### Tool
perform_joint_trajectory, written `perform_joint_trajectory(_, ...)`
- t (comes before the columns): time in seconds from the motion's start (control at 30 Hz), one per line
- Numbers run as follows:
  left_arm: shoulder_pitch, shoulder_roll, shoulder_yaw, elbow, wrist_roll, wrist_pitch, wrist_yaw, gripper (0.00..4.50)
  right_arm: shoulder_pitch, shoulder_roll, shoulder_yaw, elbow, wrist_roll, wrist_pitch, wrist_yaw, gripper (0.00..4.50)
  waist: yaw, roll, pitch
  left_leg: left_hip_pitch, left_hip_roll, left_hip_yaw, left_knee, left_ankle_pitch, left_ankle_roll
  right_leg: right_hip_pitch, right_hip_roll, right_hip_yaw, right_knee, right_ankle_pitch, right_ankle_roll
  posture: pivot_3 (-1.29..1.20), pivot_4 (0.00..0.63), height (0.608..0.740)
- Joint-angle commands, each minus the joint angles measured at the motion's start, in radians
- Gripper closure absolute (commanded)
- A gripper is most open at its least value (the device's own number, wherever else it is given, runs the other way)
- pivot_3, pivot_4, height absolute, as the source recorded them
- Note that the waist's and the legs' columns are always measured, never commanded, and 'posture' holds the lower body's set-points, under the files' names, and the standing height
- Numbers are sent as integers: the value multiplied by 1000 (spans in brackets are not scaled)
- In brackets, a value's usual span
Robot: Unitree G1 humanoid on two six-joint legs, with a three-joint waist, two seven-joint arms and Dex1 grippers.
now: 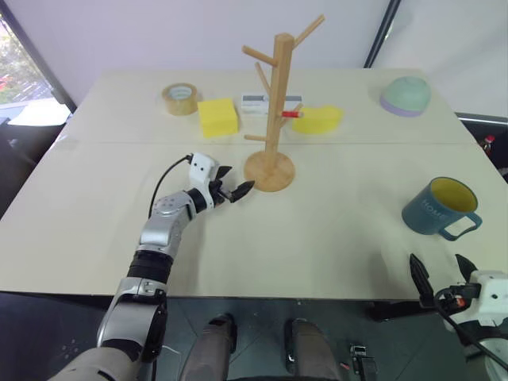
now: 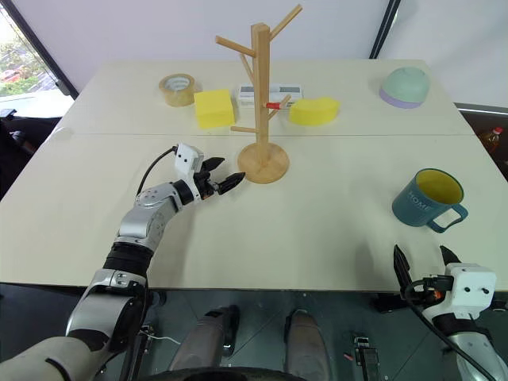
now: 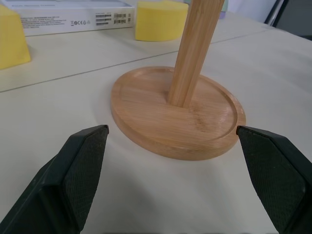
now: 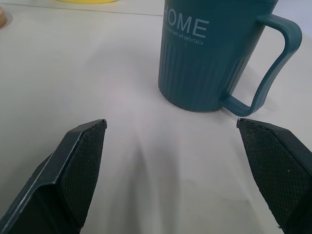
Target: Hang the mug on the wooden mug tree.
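We record a tall light-wood mug tree (image 1: 274, 103) of smooth, matt bamboo-like grain, its round base (image 3: 175, 112) lightly satin, and a blue-grey ceramic mug (image 4: 207, 53) with a ribbed, semi-matt glaze and yellow inside. We list the cream table top (image 1: 317, 238) as smooth and matt, and two yellow blocks (image 1: 217, 117) as porous, sponge-like. We note black gripper fingers (image 4: 80, 168) with finely knurled, rubbery pads and a brushed-metal left forearm (image 1: 163, 226).

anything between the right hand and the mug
Nothing: the right wrist view shows bare table between the open right hand and the mug.
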Motion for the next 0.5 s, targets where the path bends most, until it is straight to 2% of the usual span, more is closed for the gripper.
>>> perform_joint_trajectory(0.03,-15,1,13,-21,-12,-20,-11,0,-7,-7,-20,-1,10,-20,2,53,0,0,0,0,0,0,0,0,0,0,0,0,0,0,0,0,150,740)
perform_joint_trajectory(0.27,-9,-3,14,-36,-25,-7,-28,0,-22,-16,-27,8,12,-15,-1,53,0,0,0,0,0,0,0,0,0,0,0,0,1,0,0,0,150,740)
perform_joint_trajectory(0.4,30,8,-39,-133,-53,7,-147,0,-35,-12,-30,11,19,-5,-18,53,0,0,0,0,0,0,0,0,0,0,0,0,1,1,-1,0,150,740)
perform_joint_trajectory(0.5,73,25,-101,-280,-116,75,-277,0,-54,6,-52,12,19,-9,-67,53,-1,1,-1,0,0,0,0,0,0,0,0,0,1,2,-4,0,150,740)
